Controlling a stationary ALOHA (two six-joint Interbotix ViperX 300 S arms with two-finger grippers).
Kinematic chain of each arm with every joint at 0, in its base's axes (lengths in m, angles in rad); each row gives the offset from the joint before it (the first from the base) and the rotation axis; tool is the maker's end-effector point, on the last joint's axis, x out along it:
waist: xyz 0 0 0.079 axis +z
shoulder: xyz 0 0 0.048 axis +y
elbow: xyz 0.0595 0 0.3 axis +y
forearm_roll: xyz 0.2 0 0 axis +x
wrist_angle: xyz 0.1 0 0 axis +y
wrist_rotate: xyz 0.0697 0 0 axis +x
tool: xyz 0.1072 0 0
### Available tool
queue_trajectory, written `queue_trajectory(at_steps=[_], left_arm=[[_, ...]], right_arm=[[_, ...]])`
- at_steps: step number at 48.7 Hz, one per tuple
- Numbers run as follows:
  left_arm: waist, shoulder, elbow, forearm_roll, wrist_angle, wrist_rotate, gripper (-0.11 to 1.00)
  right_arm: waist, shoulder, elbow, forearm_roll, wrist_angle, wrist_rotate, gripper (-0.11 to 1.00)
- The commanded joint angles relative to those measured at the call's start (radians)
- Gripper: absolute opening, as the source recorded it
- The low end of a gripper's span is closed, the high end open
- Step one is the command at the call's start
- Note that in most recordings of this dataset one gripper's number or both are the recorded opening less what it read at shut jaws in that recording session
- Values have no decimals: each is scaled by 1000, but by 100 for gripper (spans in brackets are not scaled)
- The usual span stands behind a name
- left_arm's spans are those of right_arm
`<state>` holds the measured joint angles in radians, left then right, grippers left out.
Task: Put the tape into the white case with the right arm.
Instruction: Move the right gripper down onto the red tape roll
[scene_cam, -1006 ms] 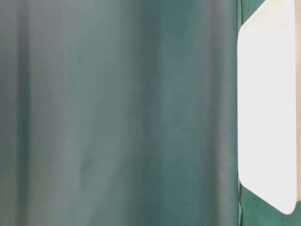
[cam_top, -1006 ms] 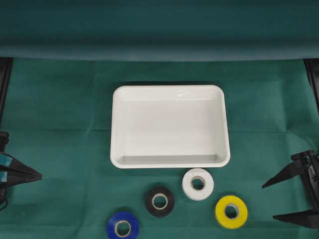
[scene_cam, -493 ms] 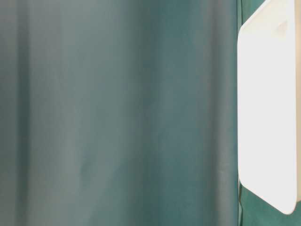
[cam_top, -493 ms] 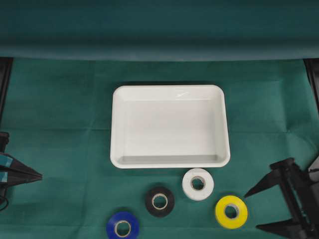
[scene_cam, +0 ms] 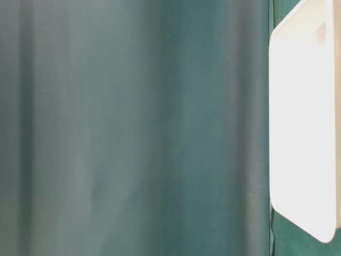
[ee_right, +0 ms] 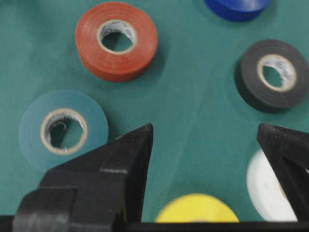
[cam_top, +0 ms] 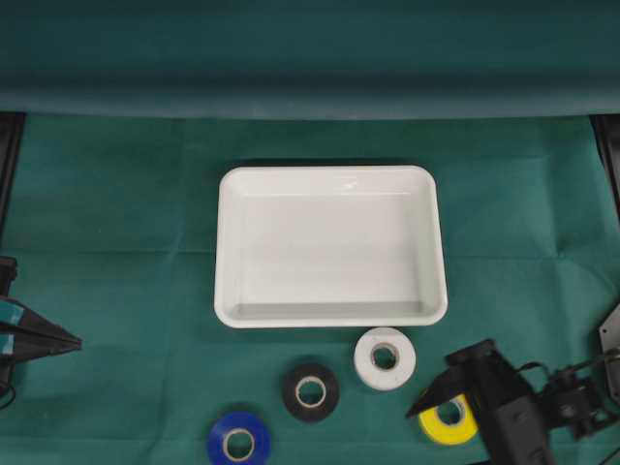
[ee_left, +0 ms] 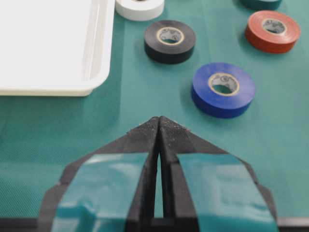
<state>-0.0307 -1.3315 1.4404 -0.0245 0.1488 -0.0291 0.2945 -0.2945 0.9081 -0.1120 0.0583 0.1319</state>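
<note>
Right arm's fingers [cam_top: 441, 426], spread wide, have swung in from the right edge over the yellow tape [cam_top: 448, 414] at lower right, below the white case [cam_top: 331, 317]; left fingers [ee_left: 159, 126] stay closed at far left.

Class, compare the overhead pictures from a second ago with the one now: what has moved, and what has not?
The right gripper, fingers wide open, has swung in from the right edge over the yellow tape, gripping nothing. The left gripper, white case and other tapes stayed put.
</note>
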Motion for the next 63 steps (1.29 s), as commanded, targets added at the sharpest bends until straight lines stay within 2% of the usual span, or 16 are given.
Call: queue_trajectory(at_steps=[1, 18, 31, 63], left_arm=[[0, 2, -9, -2, -9, 0, 0], [3, -29, 2, -2, -9, 0, 0], [3, -29, 3, -2, -9, 0, 0], [3, -29, 8, -2, -9, 0, 0]], right_arm=[[18, 64, -75, 0, -8, 2, 79], [38, 276, -285, 5, 40, 37, 79], [51, 370, -382, 5, 104, 49, 79], [58, 476, -439, 2, 114, 77, 79]])
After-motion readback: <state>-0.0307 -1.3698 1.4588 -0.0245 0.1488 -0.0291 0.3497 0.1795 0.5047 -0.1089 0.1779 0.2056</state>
